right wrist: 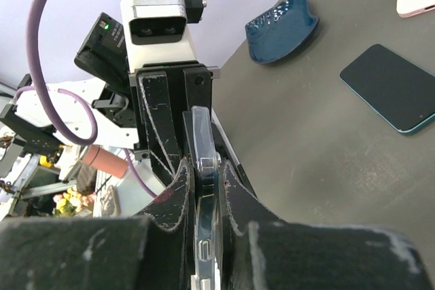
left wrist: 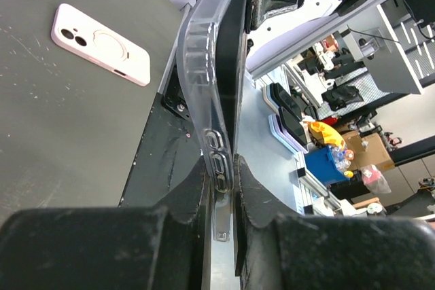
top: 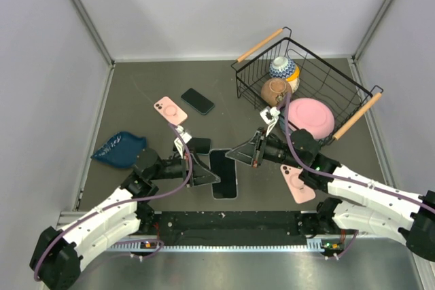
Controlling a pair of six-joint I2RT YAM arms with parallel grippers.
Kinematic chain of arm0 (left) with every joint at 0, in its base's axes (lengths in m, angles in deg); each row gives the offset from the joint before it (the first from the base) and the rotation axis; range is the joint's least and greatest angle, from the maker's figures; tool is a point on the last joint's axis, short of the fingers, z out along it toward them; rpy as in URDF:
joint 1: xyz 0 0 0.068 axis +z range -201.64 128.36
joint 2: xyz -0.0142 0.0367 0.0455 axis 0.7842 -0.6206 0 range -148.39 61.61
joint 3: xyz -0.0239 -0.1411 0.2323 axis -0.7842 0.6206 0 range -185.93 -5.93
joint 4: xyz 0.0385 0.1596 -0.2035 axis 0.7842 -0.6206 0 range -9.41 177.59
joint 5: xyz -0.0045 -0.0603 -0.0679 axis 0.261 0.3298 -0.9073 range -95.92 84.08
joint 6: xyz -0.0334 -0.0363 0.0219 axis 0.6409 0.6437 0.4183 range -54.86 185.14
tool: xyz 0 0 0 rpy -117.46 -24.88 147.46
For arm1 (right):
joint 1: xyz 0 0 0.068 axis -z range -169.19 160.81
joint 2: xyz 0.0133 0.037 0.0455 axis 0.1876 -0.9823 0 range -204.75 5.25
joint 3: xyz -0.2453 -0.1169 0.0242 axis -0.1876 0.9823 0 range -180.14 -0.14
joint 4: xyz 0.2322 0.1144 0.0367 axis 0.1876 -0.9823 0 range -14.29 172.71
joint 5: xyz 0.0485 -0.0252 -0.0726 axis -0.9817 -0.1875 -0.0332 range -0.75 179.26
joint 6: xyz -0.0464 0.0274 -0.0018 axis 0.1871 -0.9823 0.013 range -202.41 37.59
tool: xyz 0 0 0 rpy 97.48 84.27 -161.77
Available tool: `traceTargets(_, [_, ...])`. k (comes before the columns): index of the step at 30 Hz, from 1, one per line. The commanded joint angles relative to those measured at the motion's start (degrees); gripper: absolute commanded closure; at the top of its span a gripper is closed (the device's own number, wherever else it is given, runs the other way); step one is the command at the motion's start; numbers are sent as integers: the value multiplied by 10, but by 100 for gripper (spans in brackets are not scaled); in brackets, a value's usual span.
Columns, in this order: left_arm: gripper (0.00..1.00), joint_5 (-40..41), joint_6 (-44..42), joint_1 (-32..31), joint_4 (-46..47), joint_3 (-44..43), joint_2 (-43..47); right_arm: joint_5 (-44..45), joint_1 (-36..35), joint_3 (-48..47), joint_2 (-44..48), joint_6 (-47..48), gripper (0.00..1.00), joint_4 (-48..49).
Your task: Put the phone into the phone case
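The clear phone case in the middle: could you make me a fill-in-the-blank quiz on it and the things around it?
1. The number of tools clamped on the clear phone case is ____: the left tool and the right tool.
2. The widest bowl in the wire basket is coloured ____.
3. The blue dish lies on the ____ arm's side of the table.

Missing words: two; pink; left.

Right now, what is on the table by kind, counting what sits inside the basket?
Pink phones or cases: 2
Dark phones: 3
Clear case: 1
Blue dish: 1
Wire basket: 1
Dishes in the basket: at least 4
Total: at least 12
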Motion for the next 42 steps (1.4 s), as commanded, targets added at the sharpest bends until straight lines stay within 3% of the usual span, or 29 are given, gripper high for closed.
traceTargets(1, [100, 27, -24, -1, -9, -32, 0, -12, -5, -27, -4, 6, 100, 31])
traceTargets(4, [90, 40, -25, -1, -26, -36, 3, -23, -4, -21, -2, 1, 100, 45])
traceTargets(8, [61, 63, -26, -1, -40, -40, 14, -40, -5, -11, -1, -14, 100, 62])
traceTargets(12, [50, 90, -27, -1, -44, -45, 29, -54, -5, -1, -1, -21, 100, 73])
traceTargets(17, [49, 114, -33, 0, -49, -55, 28, -66, -5, 9, 0, -27, 100, 83])
traceTargets(19, [53, 120, -36, 1, -53, -59, 23, -67, -5, 12, -1, -29, 100, 84])
traceTargets(21, [67, 121, -40, 0, -53, -61, 17, -67, -4, 14, 0, -31, 100, 84])
traceTargets(22, [85, 129, -49, 1, -63, -63, 15, -66, -4, 14, 0, -31, 100, 83])
traceTargets(25, [100, 149, -74, 0, -115, -78, 9, -58, -4, 12, 0, -33, 100, 76])
traceTargets(30, [100, 158, -96, 0, -157, -100, 2, -41, -5, 8, -7, -34, 98, 55])
traceTargets(34, [100, 154, -74, 1, -130, -94, 12, -56, -5, 21, -8, -38, 75, 70])
traceTargets(35, [100, 157, -69, 1, -118, -90, 19, -75, -5, 27, -9, -38, 64, 76])
traceTargets(37, [100, 161, -55, 0, -110, -87, 29, -95, -4, 47, -8, -45, 50, 98])
traceTargets(42, [100, 188, -27, 1, -85, -77, 57, -120, -6, 100, -10, -58, 41, 147])
